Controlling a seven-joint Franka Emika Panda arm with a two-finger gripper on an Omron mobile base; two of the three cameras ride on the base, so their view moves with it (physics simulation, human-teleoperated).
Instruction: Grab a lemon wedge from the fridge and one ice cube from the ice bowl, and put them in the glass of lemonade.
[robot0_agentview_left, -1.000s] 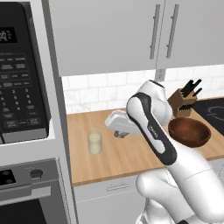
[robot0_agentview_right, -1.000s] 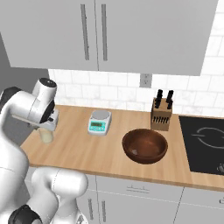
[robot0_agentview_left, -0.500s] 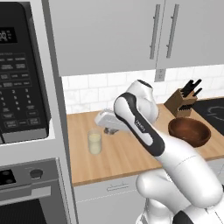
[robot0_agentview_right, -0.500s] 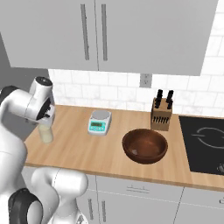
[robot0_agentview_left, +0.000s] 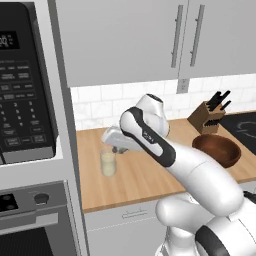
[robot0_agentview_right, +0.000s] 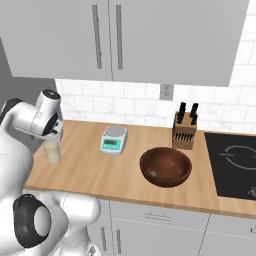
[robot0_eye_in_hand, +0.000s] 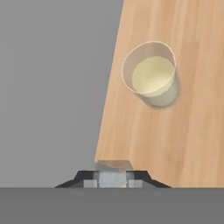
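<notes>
hovering gripper (robot0_eye_in_hand: 112, 175) (holding ice cube (robot0_eye_in_hand: 113, 165)) above glass of lemonade (robot0_eye_in_hand: 152, 79)

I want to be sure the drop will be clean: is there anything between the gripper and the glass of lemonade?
Nothing visible stands in the way. The gripper hangs above the counter, pinching a small pale cube, probably the ice cube. The glass of lemonade stands open-topped a little ahead, with bare wood between them.

You see the glass of lemonade (robot0_eye_in_hand: 152, 78) from above — it stands on the wooden counter (robot0_eye_in_hand: 183, 144), near its edge. At the bottom, the gripper (robot0_eye_in_hand: 112, 174) holds a small pale cube (robot0_eye_in_hand: 113, 166) between its dark tips.
</notes>
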